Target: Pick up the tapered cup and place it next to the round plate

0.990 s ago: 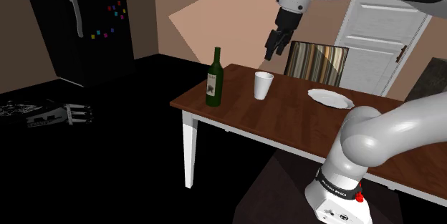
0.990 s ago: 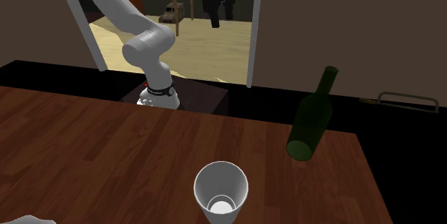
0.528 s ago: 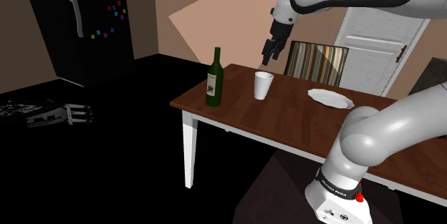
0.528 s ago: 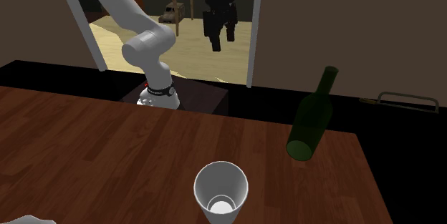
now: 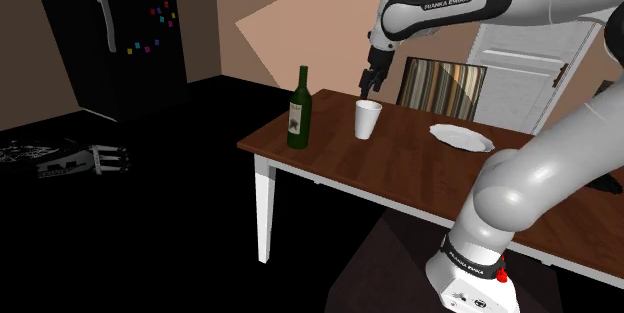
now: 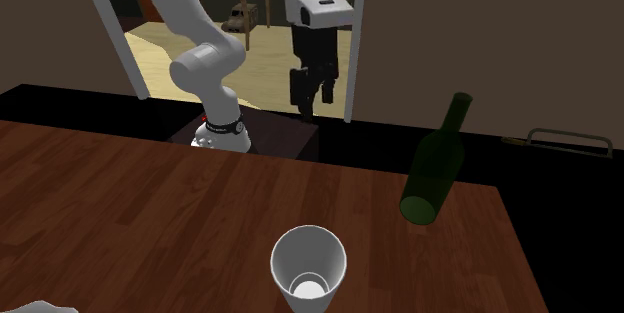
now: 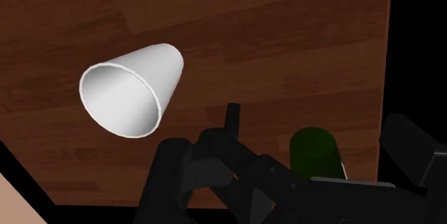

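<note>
- Gripper (image 6: 311, 103) hangs in the air above the table (image 5: 400, 166), fingers spread wide, nothing held.
- Cup (image 5: 368, 119) stands upright on the table, just below the gripper and a little off its line. In the wrist view it lies to one side of the fingers, not between them.
- Bottle (image 5: 299, 111) is upright, near the cup on one side of the gripper. Plate (image 5: 461, 137) is well apart on the other side.
- Progress: approach stage only. Cup untouched, no grasp made.
- Left to do: centre over the cup, descend, close, lift, carry towards the plate, set down beside it.
- Risk, by my reading: the bottle stands near the descent path.
</note>
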Available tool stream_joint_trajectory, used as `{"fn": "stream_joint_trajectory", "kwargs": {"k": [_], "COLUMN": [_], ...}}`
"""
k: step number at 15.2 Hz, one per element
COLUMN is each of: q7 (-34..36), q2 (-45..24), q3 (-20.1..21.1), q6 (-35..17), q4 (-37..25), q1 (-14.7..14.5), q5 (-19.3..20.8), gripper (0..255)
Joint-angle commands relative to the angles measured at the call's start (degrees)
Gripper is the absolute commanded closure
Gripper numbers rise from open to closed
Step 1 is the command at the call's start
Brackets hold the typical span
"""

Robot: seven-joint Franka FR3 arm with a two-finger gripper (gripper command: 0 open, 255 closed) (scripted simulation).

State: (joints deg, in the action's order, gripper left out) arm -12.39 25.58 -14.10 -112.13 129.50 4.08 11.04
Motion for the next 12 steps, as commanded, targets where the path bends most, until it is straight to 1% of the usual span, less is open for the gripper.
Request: {"fn": "stream_joint_trajectory", "kwargs": {"k": [1,6,12], "q7": [-2.1,-7.1,-14.0], "q2": [-3.4,-13.0,-25.7], "q3": [-1.8,-5.8,-9.6], "q6": [-1.8,-6.1,-9.8], "q4": [-1.3,-5.9,-13.6], "q1": [0.4,1.1,2.7], "q5": [0.2,-0.7,-4.3], "gripper": [0,0,0]}}
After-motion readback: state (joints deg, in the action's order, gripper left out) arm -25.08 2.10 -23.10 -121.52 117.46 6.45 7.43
